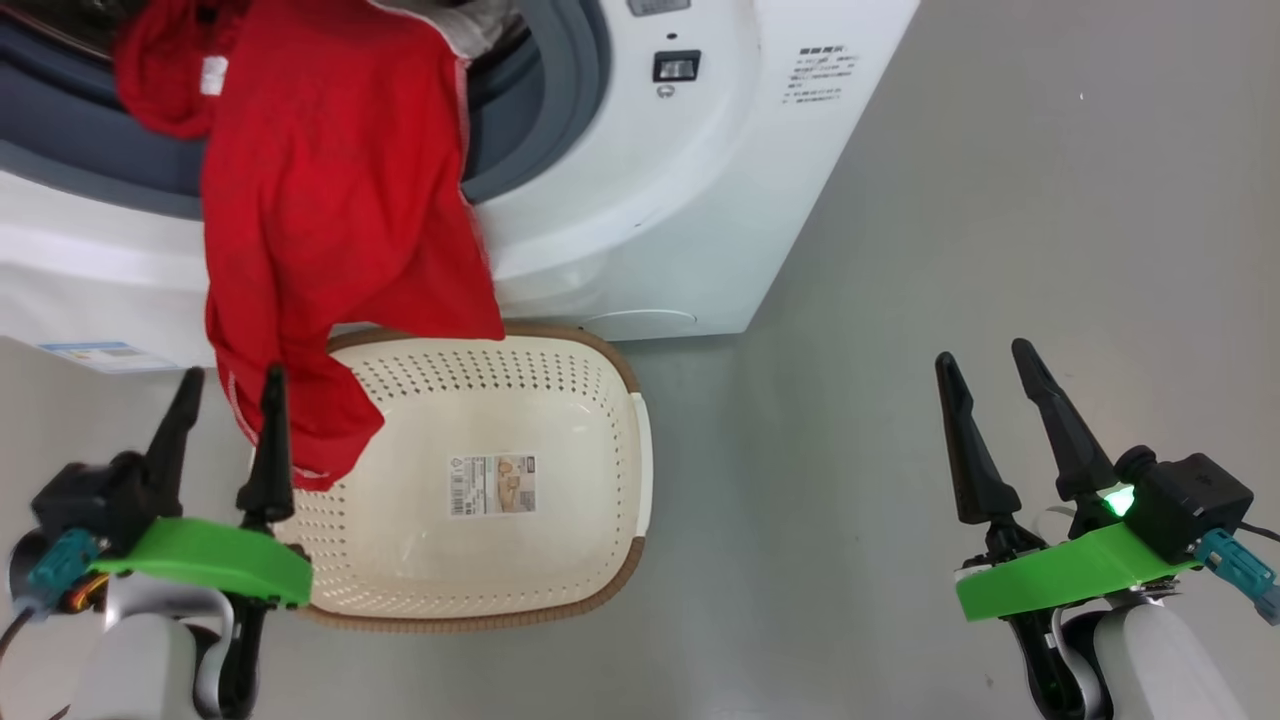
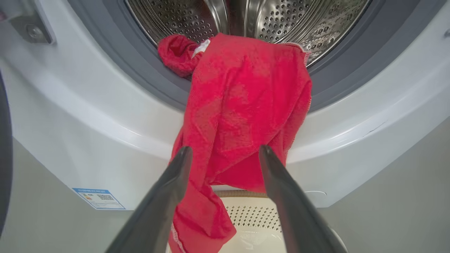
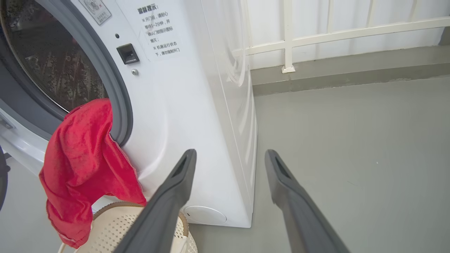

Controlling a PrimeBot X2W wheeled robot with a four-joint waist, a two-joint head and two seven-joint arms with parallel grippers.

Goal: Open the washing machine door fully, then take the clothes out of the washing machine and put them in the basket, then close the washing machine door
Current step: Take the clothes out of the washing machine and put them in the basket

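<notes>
Left fingers (image 1: 270, 450) stand spread in the head view, pinching nothing, just in front of the washing machine (image 1: 640, 200). The right fingers (image 1: 972, 440) are spread too, well off to its right. Red clothes (image 1: 330, 200) hang over its grey rubber ring (image 1: 570, 100), down across the rim of the basket (image 1: 600, 450) at its foot. In the left wrist view, the spread fingers frame the hanging clothes. In the right wrist view, the spread fingers point at the machine's side and the floor (image 3: 351, 158).

Bright, even, diffuse light, only faint shadows on the grey floor (image 1: 900, 250), soft sheen along the front of the washing machine (image 2: 105, 116), strong wide-angle bowing toward wrist-view edges, head view sharp.
</notes>
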